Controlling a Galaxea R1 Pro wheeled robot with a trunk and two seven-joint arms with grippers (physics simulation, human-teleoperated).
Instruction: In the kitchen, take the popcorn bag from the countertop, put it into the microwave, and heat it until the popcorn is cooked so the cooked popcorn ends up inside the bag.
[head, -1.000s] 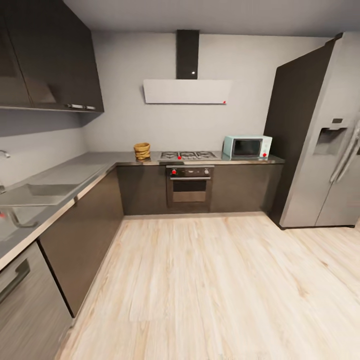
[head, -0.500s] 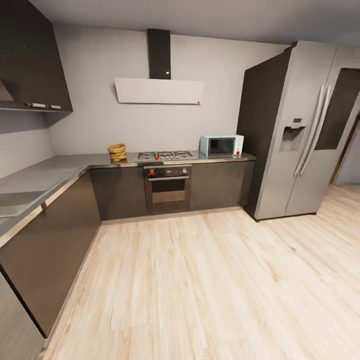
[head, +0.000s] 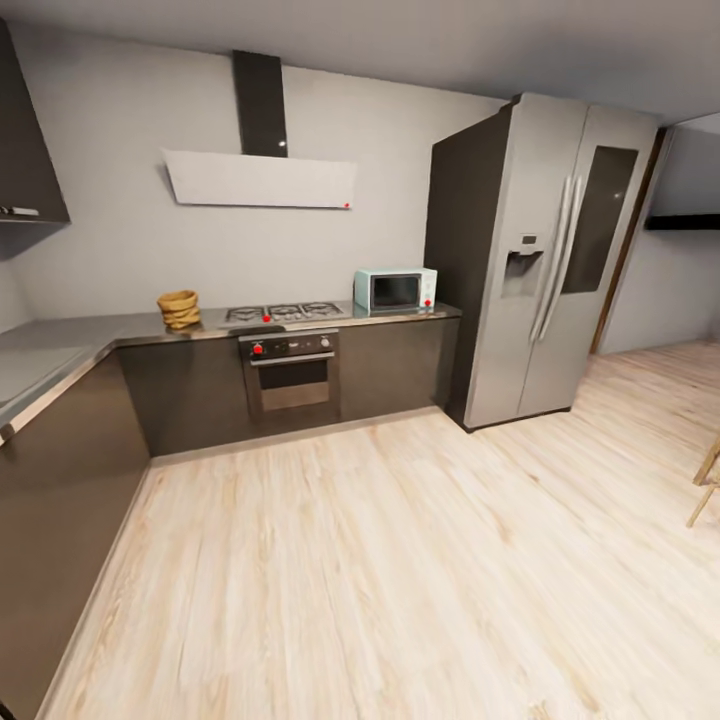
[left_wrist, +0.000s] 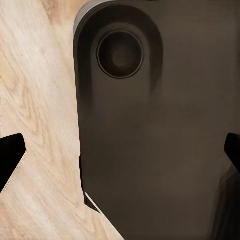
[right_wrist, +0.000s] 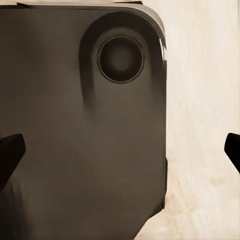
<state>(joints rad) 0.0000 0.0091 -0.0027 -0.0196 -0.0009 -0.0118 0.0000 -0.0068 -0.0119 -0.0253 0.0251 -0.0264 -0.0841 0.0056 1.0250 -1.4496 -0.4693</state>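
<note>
Across the room, in the head view, the tan-brown popcorn bag (head: 179, 309) stands upright on the grey countertop (head: 95, 333), left of the gas hob. The pale blue microwave (head: 395, 290) sits on the same countertop's right end, beside the fridge, with its dark glass door closed. In the left wrist view, my left gripper (left_wrist: 122, 152) is open, its dark fingertips (left_wrist: 12, 156) far apart above the robot's dark base and the floor. My right gripper (right_wrist: 121, 150) is open too, with nothing between its fingertips (right_wrist: 10, 151).
A steel gas hob (head: 283, 312) and built-in oven (head: 290, 370) lie between bag and microwave. A tall grey fridge (head: 540, 260) stands at the right. Dark cabinets (head: 50, 470) run along the left. Wide wooden floor (head: 400, 560) stretches ahead; a chair leg (head: 705, 485) shows at far right.
The whole head view has swung to the right: the camera turned. The sink and part of the left counter slid out of the picture, and a room opening beside the fridge came in.
</note>
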